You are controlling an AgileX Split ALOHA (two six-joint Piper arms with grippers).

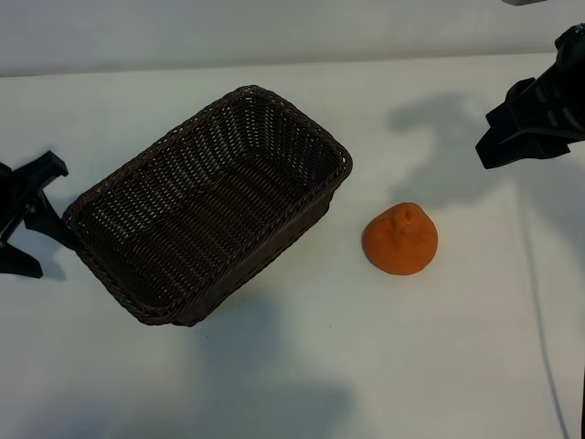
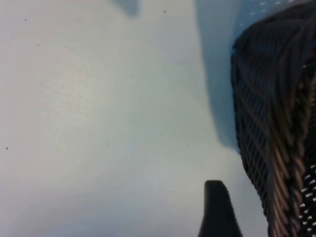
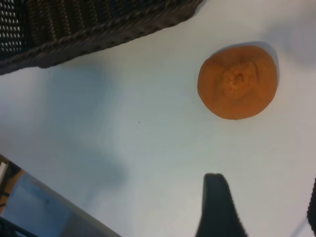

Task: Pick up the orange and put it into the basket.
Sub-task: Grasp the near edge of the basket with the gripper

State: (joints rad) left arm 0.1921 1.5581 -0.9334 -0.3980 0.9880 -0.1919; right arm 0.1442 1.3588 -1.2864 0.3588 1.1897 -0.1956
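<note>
The white table (image 1: 302,366) carries the basket (image 1: 119,274), a dark woven rectangle set at a slant, and everything else is placed from it. The left gripper (image 1: 27,219) sits just beside the basket's left short end, jaws spread wide and empty; its wrist view shows one finger (image 2: 217,210) close by the wicker wall. The right gripper (image 1: 521,128) hangs well off past the basket's far right corner, jaws also apart, holding nothing. The orange (image 1: 401,240) lies on the table just right of the basket, stem end up, between basket and right gripper, touching neither.
</note>
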